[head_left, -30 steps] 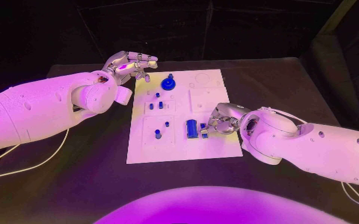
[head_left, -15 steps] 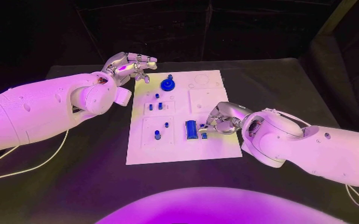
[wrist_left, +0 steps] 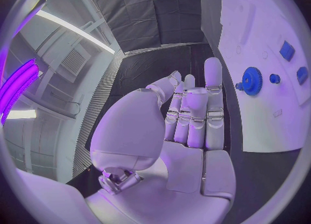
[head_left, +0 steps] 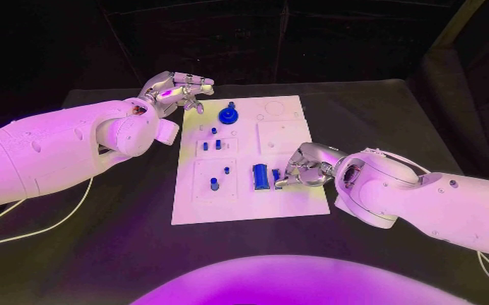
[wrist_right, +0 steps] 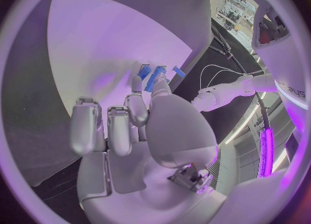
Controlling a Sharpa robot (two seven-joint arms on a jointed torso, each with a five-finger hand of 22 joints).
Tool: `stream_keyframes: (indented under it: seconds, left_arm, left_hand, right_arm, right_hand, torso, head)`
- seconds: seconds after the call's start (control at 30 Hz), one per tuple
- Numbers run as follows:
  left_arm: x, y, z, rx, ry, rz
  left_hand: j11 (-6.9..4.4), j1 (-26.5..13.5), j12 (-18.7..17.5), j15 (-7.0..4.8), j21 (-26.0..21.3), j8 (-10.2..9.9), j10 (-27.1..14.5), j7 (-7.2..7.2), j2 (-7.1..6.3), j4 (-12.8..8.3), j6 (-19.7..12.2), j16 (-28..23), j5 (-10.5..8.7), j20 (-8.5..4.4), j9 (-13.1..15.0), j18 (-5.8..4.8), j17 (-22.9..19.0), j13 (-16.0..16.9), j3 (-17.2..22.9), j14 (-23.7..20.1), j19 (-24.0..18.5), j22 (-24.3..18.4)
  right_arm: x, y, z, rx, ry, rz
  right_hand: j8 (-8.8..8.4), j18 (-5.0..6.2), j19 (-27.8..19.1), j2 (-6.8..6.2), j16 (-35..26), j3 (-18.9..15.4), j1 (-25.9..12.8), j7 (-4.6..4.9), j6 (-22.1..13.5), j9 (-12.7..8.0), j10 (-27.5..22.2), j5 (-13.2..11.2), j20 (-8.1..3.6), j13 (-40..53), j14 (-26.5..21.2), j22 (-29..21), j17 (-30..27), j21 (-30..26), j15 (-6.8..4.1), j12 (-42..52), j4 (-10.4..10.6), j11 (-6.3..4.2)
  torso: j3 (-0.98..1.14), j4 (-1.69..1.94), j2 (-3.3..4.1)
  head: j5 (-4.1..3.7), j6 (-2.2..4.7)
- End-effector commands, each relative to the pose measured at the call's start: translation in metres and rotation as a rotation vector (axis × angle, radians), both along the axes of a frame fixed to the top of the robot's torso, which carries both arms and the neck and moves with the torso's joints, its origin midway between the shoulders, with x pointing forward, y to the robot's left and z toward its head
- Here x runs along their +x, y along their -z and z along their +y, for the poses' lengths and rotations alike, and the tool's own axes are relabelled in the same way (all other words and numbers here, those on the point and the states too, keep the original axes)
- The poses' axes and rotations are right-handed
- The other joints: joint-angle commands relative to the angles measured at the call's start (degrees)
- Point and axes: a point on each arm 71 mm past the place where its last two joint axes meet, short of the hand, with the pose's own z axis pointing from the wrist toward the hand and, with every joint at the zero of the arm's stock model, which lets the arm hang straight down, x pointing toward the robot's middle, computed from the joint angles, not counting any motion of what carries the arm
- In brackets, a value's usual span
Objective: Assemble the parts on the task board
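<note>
Task board (head_left: 295, 202) is the landmark. Right hand (head_left: 302, 167) sits at the board's near right edge, fingers curled toward a long blue block (head_left: 262, 176) and a smaller blue piece (head_left: 276, 175) just beside it. Cannot tell whether the fingertips actually grip either part. The block lies just board-inward of the right hand, long axis running near-to-far; right hand is clearly the nearer one. Mid-board, small blue pegs (head_left: 214, 145) stand in recesses. At the far end stands a blue gear (head_left: 230, 114). Left hand (head_left: 179, 90) hovers off the board's far left corner, fingers extended side by side, holding nothing.
</note>
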Motion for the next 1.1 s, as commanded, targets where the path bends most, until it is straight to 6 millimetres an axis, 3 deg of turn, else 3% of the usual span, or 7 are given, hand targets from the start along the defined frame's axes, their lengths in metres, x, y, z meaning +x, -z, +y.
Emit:
stream_keyframes:
  seconds: [0.03,0.23,0.6,0.87,1.1]
  left_arm:
    - [0.000,-0.001,-0.001,-0.008,0.009,-0.003]
    - [0.000,-0.001,-0.002,-0.008,0.011,-0.003]
    - [0.000,-0.001,-0.002,-0.008,0.010,-0.003]
    - [0.000,-0.001,-0.002,-0.008,0.011,-0.002]
    - [0.000,-0.001,-0.001,-0.007,0.009,-0.002]
  left_hand:
    - [0.03,-0.15,0.35,-0.05,-0.18,-0.29,-0.48,0.27,0.53,-0.04,0.02,-0.38,0.12,0.03,-0.10,0.73,-0.05,0.05,-0.23,-0.29,-0.53,-0.05]
    - [0.03,-0.15,0.35,-0.05,-0.18,-0.29,-0.48,0.27,0.53,-0.04,0.02,-0.38,0.12,0.03,-0.10,0.73,-0.05,0.05,-0.23,-0.29,-0.53,-0.05]
    - [0.03,-0.15,0.35,-0.05,-0.18,-0.29,-0.48,0.27,0.53,-0.04,0.02,-0.38,0.12,0.03,-0.10,0.73,-0.05,0.05,-0.23,-0.29,-0.53,-0.05]
    - [0.03,-0.15,0.35,-0.05,-0.18,-0.29,-0.48,0.27,0.53,-0.04,0.02,-0.38,0.12,0.03,-0.10,0.73,-0.05,0.05,-0.23,-0.29,-0.53,-0.05]
    - [0.03,-0.15,0.35,-0.05,-0.18,-0.29,-0.48,0.27,0.53,-0.04,0.02,-0.38,0.12,0.03,-0.10,0.73,-0.05,0.05,-0.23,-0.29,-0.53,-0.05]
  right_arm:
    - [-0.001,0.002,0.002,-0.016,-0.019,0.025]
    - [0.003,0.004,0.000,-0.060,0.012,0.006]
    - [0.007,0.006,0.006,-0.117,-0.012,-0.018]
    - [0.008,0.005,0.014,-0.093,-0.019,-0.036]
    - [0.007,0.002,0.012,-0.061,-0.006,-0.054]
  right_hand:
    - [-0.31,-0.44,-0.09,0.14,-0.16,-0.03,0.55,0.14,-0.31,0.10,-0.16,0.40,0.18,-0.04,4.24,0.00,6.84,-0.29,0.04,-0.19,-0.45,0.32]
    - [-0.31,-0.47,-0.01,1.03,-0.10,0.13,1.61,0.01,-0.25,0.16,-0.06,1.61,0.12,0.11,4.27,0.16,6.94,-0.21,-0.04,-0.06,-1.17,0.21]
    - [-0.38,-0.49,0.01,0.95,-0.16,-0.08,3.88,-0.07,-0.26,0.22,-0.12,1.10,0.06,0.11,4.25,0.26,6.90,-0.19,-0.12,-0.23,-3.04,0.12]
    - [-0.39,-0.50,0.03,1.22,-0.12,-0.70,3.33,0.05,-0.15,0.25,-0.03,-0.25,0.08,0.20,4.26,0.31,6.96,-0.18,-0.06,-0.15,-2.86,0.22]
    - [-0.39,-0.49,0.02,1.28,-0.14,-0.97,2.97,0.08,-0.13,0.26,0.01,-0.38,0.08,0.25,4.26,0.28,6.94,-0.20,-0.04,-0.10,-2.69,0.24]
  torso:
    - [0.02,0.03,0.04]
    - [0.02,0.11,0.07]
    - [0.04,-0.02,0.06]
    - [-0.04,0.13,0.00]
    - [0.03,-0.06,-0.05]
  head:
    - [0.00,0.04]
    - [-0.01,-0.03]
    - [0.14,-0.33]
    - [0.09,-0.27]
    - [0.21,-0.15]
